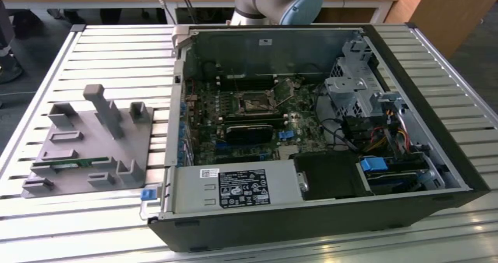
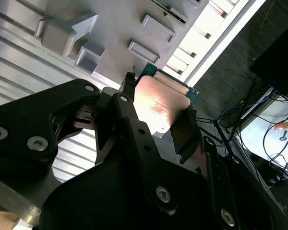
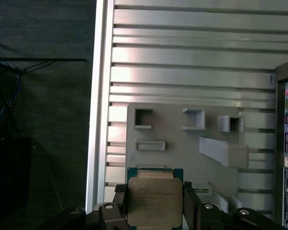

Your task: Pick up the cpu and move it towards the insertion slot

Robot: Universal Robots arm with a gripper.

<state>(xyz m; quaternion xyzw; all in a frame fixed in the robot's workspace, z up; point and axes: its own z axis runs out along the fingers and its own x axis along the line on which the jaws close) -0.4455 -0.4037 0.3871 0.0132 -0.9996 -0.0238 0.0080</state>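
Now the cpu [image 3: 153,201] pinched between the fingers of the gripper [image 3: 153,213].

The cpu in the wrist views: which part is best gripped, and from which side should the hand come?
By two opposite edges, coming from above its flat silvery top. The cpu is a thin square plate, so only its narrow sides give the fingers purchase. That is how the hand has it now, one finger on each side, above the grey holder tray.
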